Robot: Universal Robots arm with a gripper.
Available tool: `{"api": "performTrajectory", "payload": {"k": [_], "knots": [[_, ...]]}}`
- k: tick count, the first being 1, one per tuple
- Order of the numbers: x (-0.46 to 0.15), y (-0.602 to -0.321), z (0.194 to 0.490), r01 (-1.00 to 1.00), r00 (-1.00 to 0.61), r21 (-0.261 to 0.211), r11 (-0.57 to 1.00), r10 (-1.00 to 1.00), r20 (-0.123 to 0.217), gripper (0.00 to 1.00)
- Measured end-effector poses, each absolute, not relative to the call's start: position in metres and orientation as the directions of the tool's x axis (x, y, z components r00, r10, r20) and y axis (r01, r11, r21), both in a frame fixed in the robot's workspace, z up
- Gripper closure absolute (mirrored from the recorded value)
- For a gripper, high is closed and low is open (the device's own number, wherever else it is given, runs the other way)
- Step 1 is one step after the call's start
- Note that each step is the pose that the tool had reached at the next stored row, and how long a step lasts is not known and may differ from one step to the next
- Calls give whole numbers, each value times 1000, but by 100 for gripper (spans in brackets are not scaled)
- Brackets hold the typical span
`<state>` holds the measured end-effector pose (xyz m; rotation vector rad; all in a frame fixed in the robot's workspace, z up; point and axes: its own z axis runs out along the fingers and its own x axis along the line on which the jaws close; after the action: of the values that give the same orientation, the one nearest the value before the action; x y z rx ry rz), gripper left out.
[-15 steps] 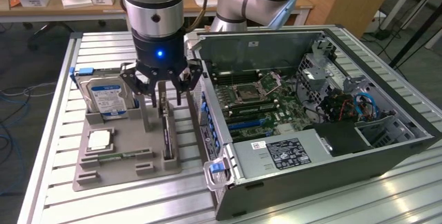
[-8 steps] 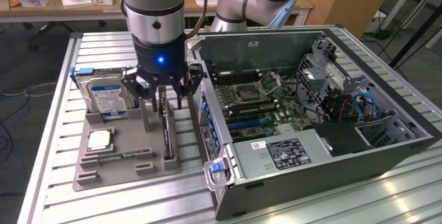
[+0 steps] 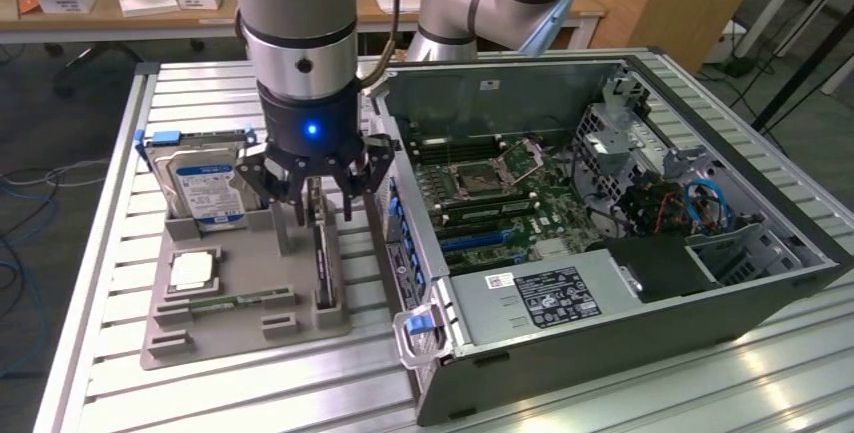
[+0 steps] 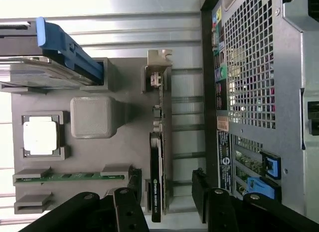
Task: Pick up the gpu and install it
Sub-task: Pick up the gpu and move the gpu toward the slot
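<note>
gpu (image 3: 324, 273) (image 4: 156, 177): dark thin card, silvery metal at one end
pose: standing on its long edge
place: sitting in the grey tray (image 3: 214, 345), beside the case (image 3: 601, 353)

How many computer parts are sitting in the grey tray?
4: the hard drive standing upright, the square chip next to it, the green memory stick past the chip, and the graphics card on edge under the tool. The tool may hide more.

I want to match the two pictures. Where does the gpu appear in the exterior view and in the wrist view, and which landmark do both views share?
Exterior view: the gpu stands on edge in the grey tray, directly under the open gripper.
Wrist view: the gpu runs along the tray's side nearest the computer case.
Shared landmark: the silver square chip in the tray.
</note>
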<state>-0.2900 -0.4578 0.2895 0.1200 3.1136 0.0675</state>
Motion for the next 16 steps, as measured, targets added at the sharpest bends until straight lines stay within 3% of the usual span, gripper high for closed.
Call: {"api": "performTrajectory", "payload": {"k": [16], "knots": [[-295, -460, 268, 77, -997, 44, 996, 78, -23, 47]]}}
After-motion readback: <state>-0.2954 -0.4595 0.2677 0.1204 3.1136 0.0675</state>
